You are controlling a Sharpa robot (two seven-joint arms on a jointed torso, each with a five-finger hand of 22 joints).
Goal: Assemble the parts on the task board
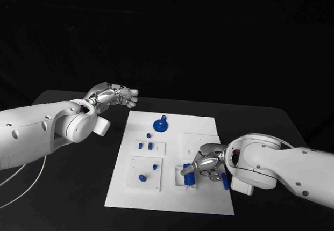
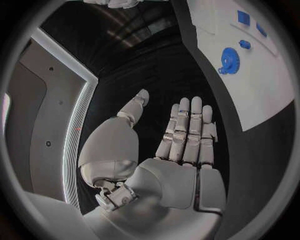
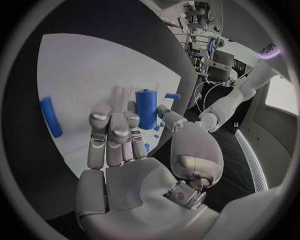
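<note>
Head view: toothed blue gear (image 1: 160, 126) on smooth white task board (image 1: 199, 201).

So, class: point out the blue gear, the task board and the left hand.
blue gear (image 1: 160, 126), head view, centre of its disc
task board (image 1: 199, 204), head view, bare near corner
left hand (image 2: 178, 150), left wrist view, base of its outstretched fingers

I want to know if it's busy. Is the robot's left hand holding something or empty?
Empty. The left hand has its silver fingers stretched out straight with nothing in them, beside the white task board.
</note>
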